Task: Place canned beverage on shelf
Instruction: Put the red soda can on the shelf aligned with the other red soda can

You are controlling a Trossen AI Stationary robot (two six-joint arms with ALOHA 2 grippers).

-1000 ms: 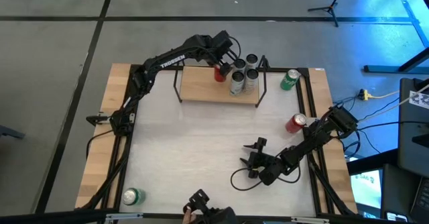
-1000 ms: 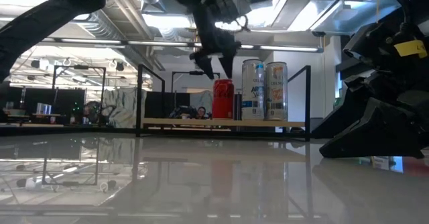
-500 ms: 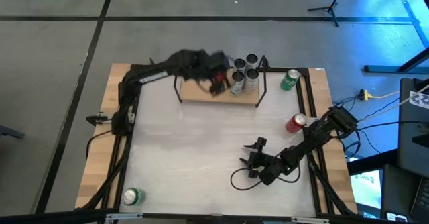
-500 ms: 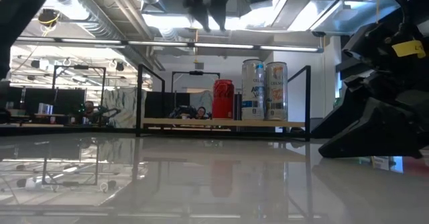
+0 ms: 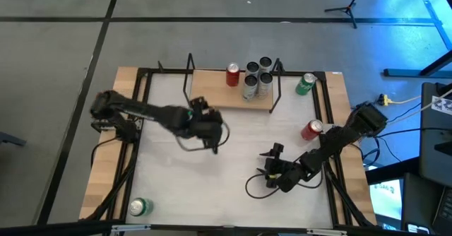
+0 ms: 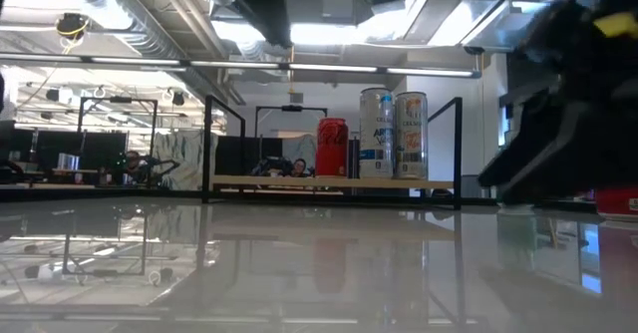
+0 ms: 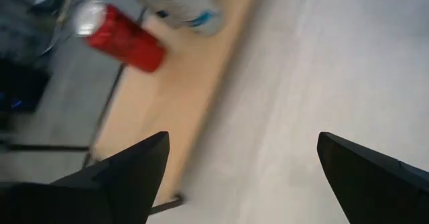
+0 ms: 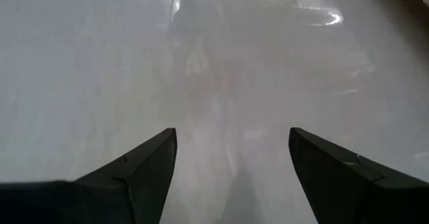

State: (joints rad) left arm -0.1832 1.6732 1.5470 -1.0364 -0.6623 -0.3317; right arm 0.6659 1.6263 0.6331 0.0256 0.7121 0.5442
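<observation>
left pincer (image 5: 207, 131): mine — fingers spread wide, nothing between them, hanging over bare white tabletop (image 5: 212, 172) just in front of the shelf (image 5: 212, 95).
right pincer (image 5: 270, 167): also spread wide and empty, low over the tabletop, well apart from the shelf, toward its right-front.
shelf: light-wood board in a black rod frame at the table's far edge.
red can on shelf (image 5: 232, 75): upright on the board, just left of the silver cluster; free of my fingers — reads as placed.
silver cans (image 5: 258, 77): several upright, bunched at the shelf's right end.
green can, right of shelf (image 5: 305, 84): off the board, just outside its right post; looks tipped, can't confirm.
red can, right edge (image 5: 311, 128): on the table, front-right of the shelf, near the right arm.
green can, near-left corner (image 5: 139, 207): well apart from the shelf, at the table's opposite edge.
progress: my read — one placement finished, three cans off the shelf.
room on board: left half of the shelf is bare.
</observation>
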